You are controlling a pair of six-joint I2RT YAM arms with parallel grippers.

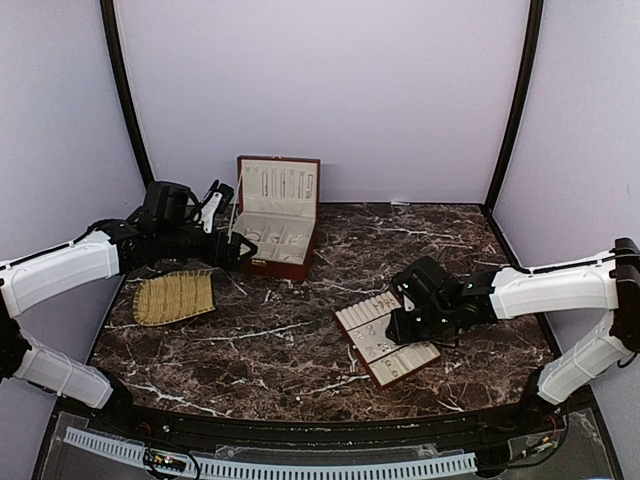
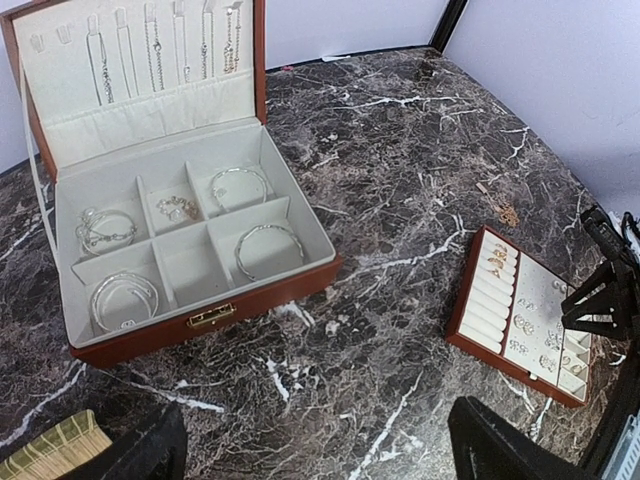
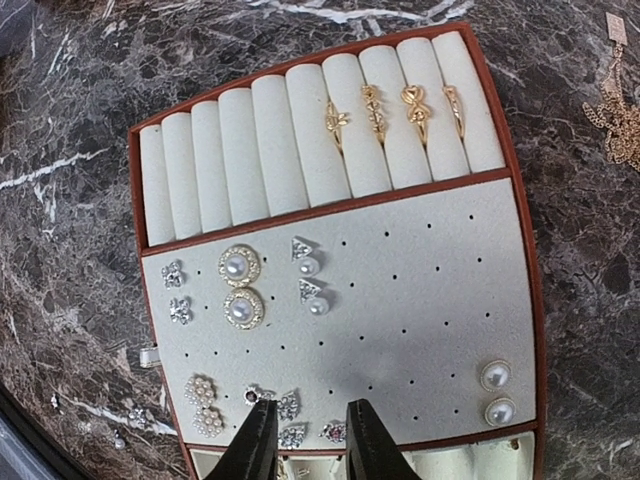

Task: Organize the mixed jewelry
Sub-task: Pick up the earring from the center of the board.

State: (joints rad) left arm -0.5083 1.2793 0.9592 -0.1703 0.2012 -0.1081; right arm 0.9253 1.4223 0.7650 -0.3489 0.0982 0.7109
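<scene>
Left gripper (image 2: 318, 432) is held wide open above the marble table (image 1: 300, 350), just in front of the open red-brown jewelry box (image 2: 200, 320). Bangles (image 2: 268, 250) are seen in four of the box's cream compartments, small gold pieces (image 2: 176, 207) in another, and necklaces (image 2: 150, 50) are hung in the lid. Right gripper (image 3: 311, 440) is set low over the middle of the cream slotted tray (image 3: 430, 290). Its jaws are narrowed to a small gap over the bottom row of studs (image 3: 290, 405), and whether a stud is pinched cannot be told. Four gold rings (image 3: 400, 110) are seated in the ring rolls, and pearl studs (image 3: 240, 267) are pinned on the perforated panel. A loose gold chain (image 3: 615, 120) is seen on the table beside the tray. A woven mat (image 1: 175, 297) is laid near the left arm.
</scene>
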